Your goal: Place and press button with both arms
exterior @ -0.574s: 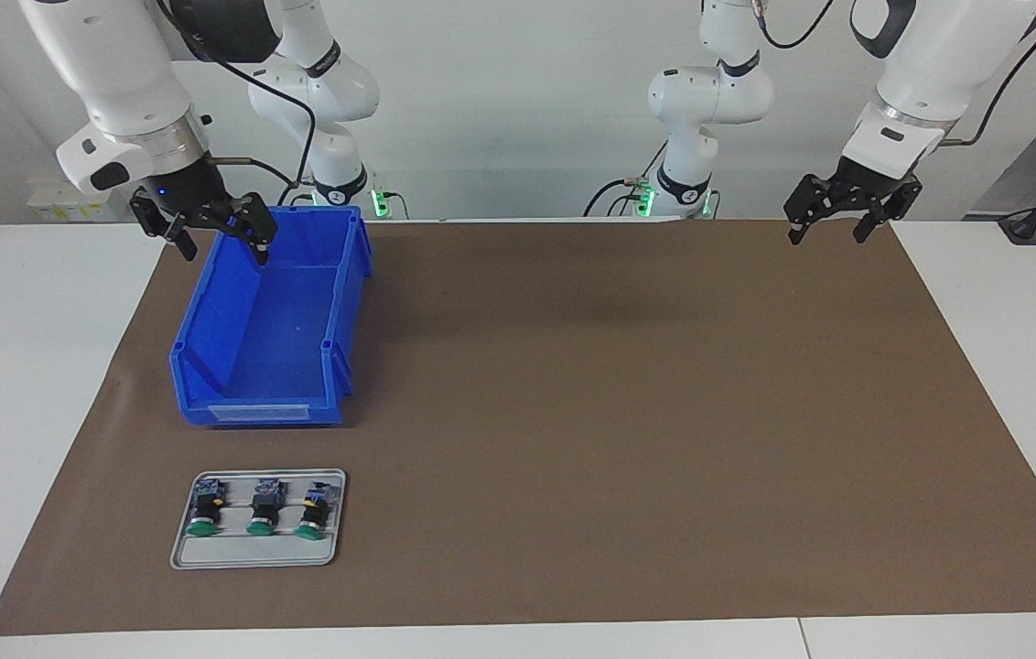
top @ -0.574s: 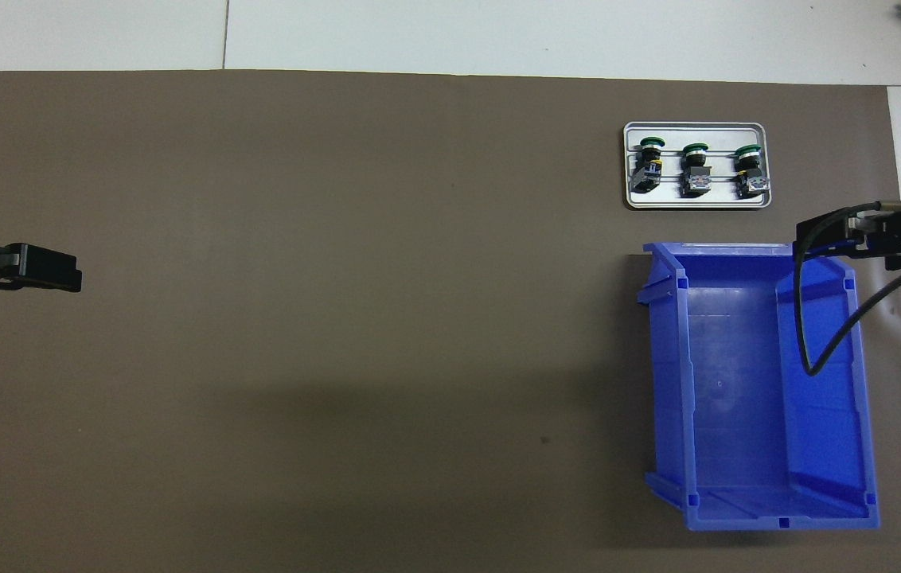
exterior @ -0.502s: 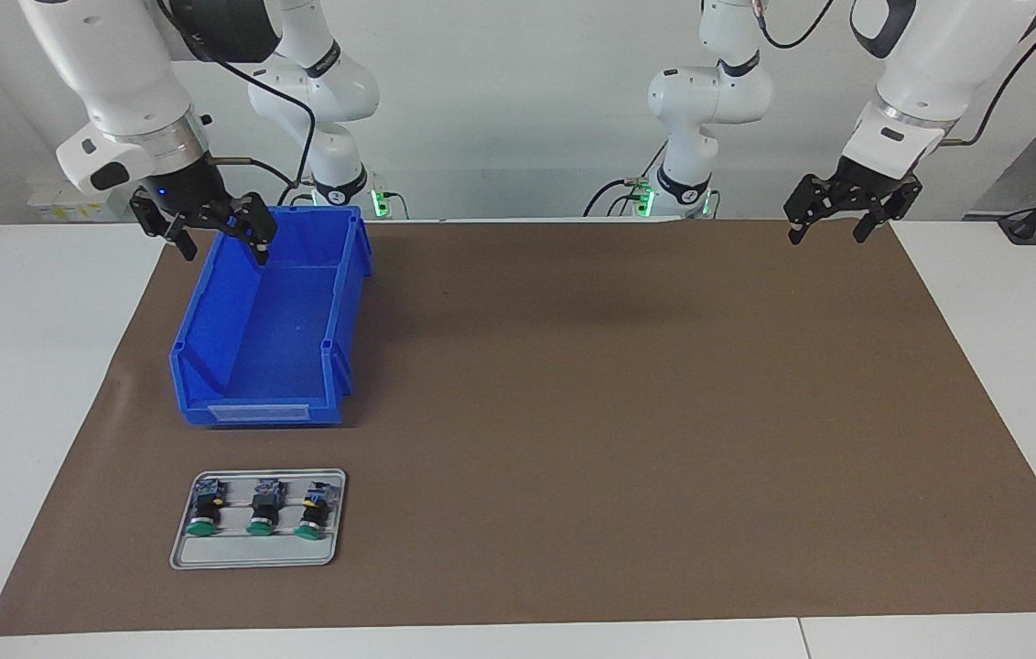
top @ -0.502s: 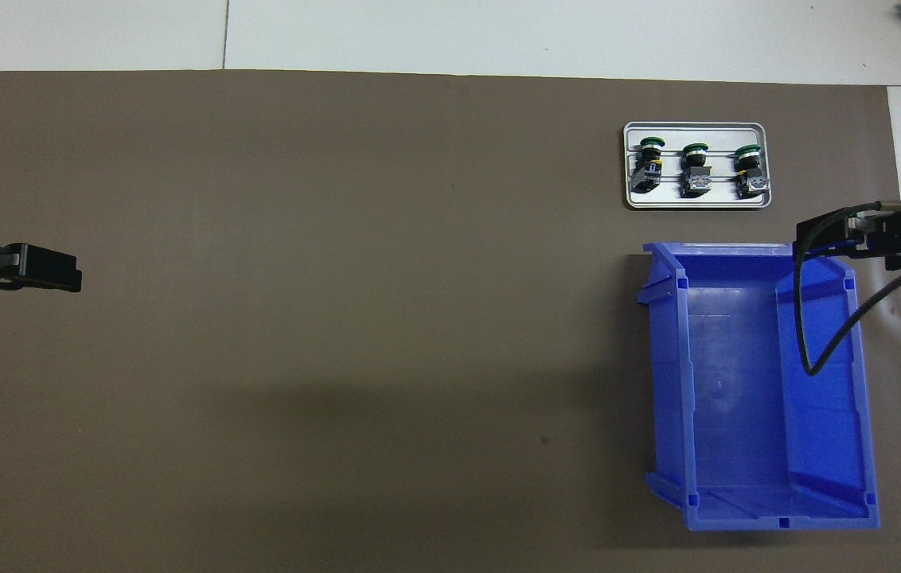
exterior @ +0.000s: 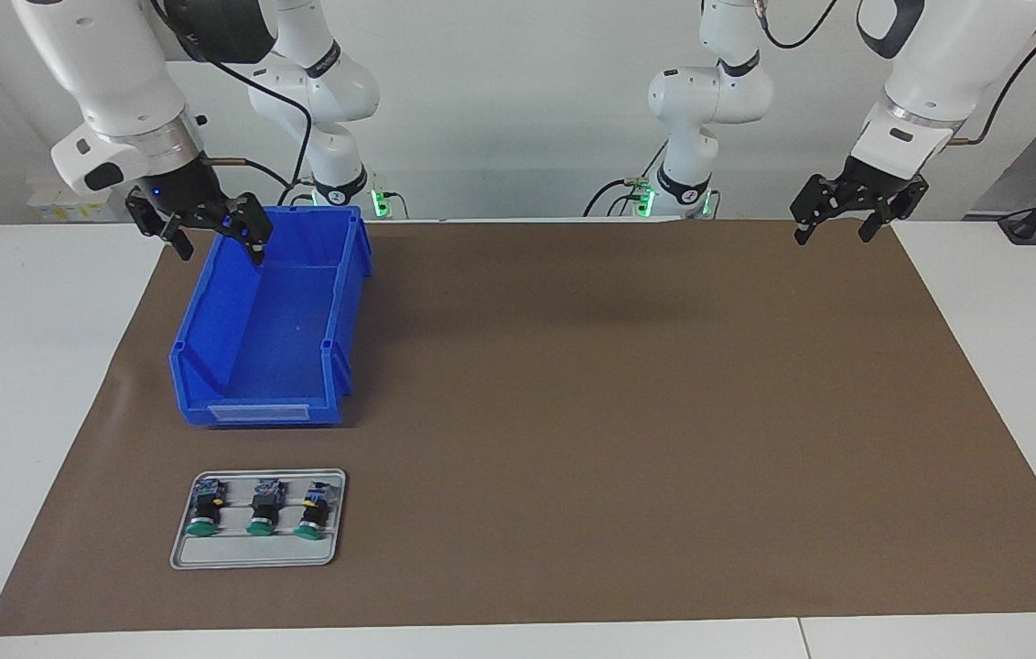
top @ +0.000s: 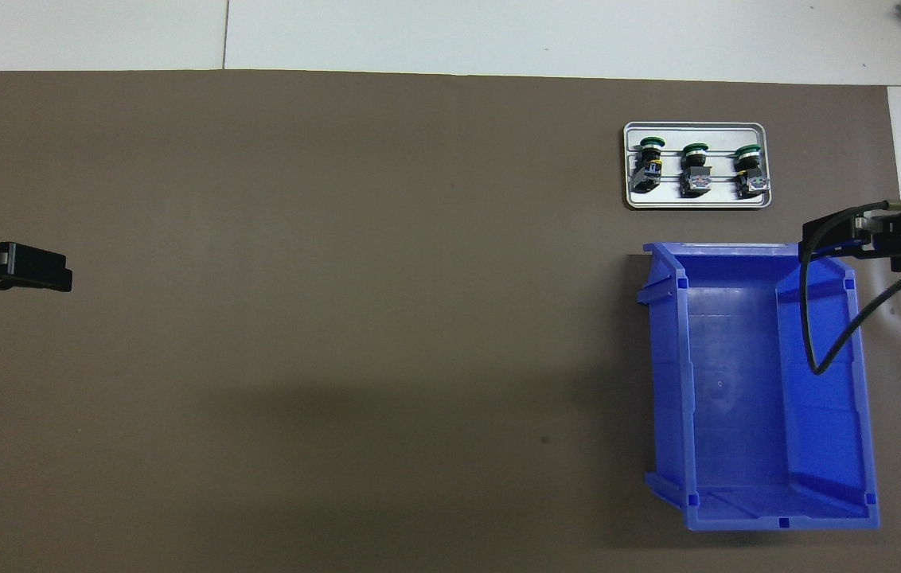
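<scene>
While both arms hang up in the air, the big white table (exterior: 42, 384) lies under a wide brown mat (exterior: 619, 412). A blue bin (exterior: 266, 329) sits on the mat at the right arm's end. Farther from the robots than the bin is a small grey tray (exterior: 257, 552) with three green-topped buttons (exterior: 262, 506) lying in a row. The right hand (exterior: 207, 240) is over the bin's edge, fingers spread, holding nothing. The left hand (exterior: 834, 233) is over the mat's left side, also spread and holding nothing.
</scene>
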{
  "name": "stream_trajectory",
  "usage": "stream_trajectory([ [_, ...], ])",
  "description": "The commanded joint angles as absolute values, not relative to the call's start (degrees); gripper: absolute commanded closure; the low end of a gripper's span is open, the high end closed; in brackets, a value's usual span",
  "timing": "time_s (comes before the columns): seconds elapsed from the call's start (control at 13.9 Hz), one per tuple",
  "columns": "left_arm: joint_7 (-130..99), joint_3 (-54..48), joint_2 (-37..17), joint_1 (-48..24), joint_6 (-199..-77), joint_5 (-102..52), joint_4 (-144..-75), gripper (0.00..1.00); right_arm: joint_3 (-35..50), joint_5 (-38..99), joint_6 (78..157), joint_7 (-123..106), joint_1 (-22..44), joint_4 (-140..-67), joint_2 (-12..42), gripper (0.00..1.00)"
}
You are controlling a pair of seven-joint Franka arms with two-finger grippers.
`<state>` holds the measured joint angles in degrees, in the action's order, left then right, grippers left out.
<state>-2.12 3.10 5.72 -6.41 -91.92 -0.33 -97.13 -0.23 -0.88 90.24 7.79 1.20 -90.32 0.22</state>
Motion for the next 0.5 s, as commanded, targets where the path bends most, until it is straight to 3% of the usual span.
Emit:
stream_trajectory([
  [0.0, -2.0, 3.1, 7.0, -6.2, -91.5, -0.1, -98.2, 0.0, 0.3, -1.3, 90.5, 6.7, 0.5, -91.1, -0.8, 0.0],
  [0.29, -2.0, 3.1, 7.0, -6.2, -91.5, -0.1, -98.2, 0.0, 0.3, -1.4, 97.4, 6.9, 0.8, -91.3, 1.0, 0.01],
  [0.43, -2.0, 3.1, 7.0, -6.2, -91.5, -0.1, -98.2, 0.0, 0.3, -1.6, 100.5, 6.8, 0.4, -90.5, 4.6, 0.01],
])
